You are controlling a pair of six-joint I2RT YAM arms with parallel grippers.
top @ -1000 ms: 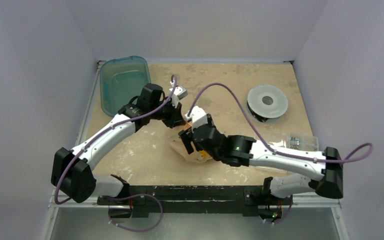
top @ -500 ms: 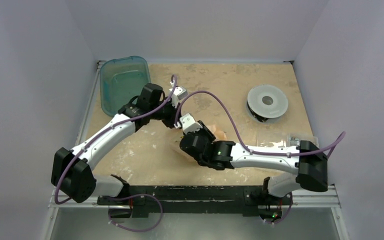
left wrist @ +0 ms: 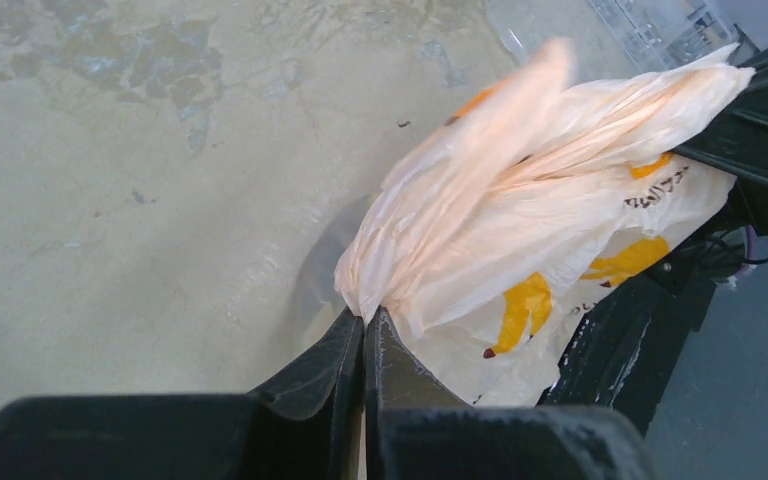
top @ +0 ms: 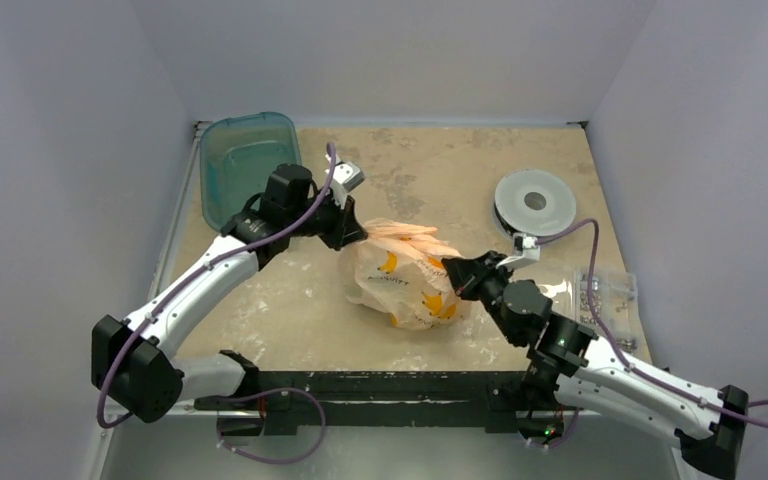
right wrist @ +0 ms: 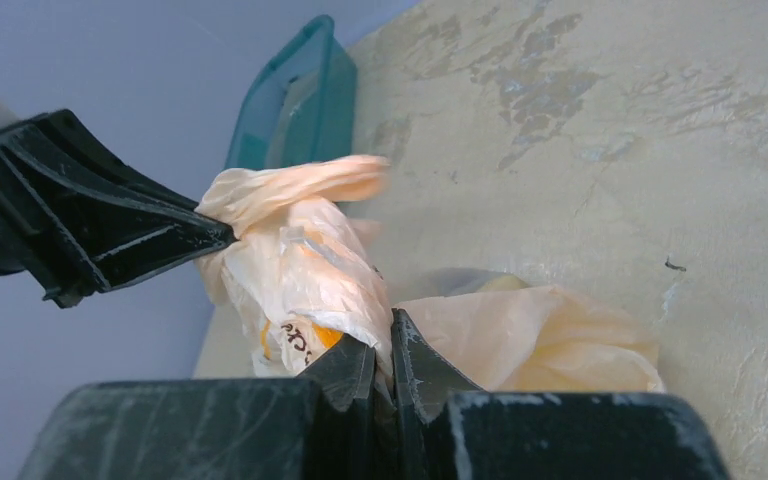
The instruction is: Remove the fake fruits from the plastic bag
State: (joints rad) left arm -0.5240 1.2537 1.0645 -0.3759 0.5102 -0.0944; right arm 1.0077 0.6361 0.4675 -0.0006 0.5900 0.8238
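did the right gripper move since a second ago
Yes. In the top view the right gripper has shifted rightward, toward the grey spool, with the plastic bag pinched in it.

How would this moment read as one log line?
left fingers: shut on bag | right fingers: shut on bag | bag: stretched between them | fruits: none visible outside

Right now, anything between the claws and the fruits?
Yes: the plastic bag itself. Left claw and right claw are each shut on its film at opposite sides; no fruit shows, presumably all inside.
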